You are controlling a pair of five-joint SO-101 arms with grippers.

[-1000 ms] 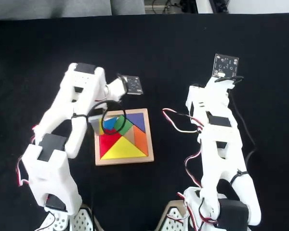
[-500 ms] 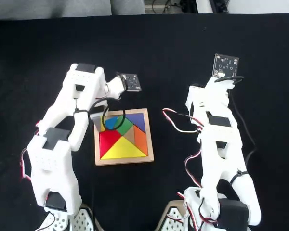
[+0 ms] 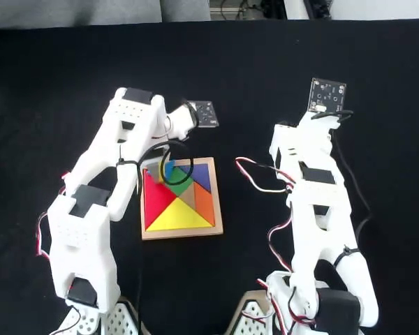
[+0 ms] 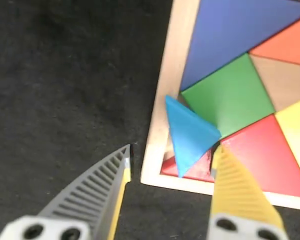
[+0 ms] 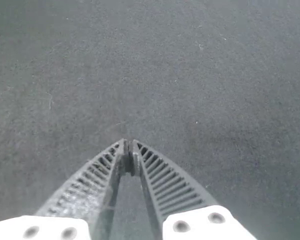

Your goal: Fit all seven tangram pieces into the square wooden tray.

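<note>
The square wooden tray (image 3: 181,232) lies between the two arms, holding red (image 3: 156,197), yellow (image 3: 176,216), orange (image 3: 203,201), dark blue (image 3: 199,176) and green (image 3: 179,184) pieces. In the left wrist view a light blue triangle (image 4: 190,132) lies tilted in the tray's corner, overlapping the red piece (image 4: 250,155) and leaning by the rim (image 4: 160,100). My left gripper (image 4: 172,149) is open just above that corner, one finger outside the rim and one over the red piece. My right gripper (image 5: 128,145) is shut on nothing above bare black cloth.
Black cloth (image 3: 56,70) covers the whole table. The right arm (image 3: 314,181) stands to the right of the tray, with a red and white cable (image 3: 255,178) looping toward it. A tan piece (image 4: 285,85) shows between green and orange.
The left arm has swung to the right, further over the tray's far left corner. The light blue triangle has shifted slightly with it. The right arm has not moved.
</note>
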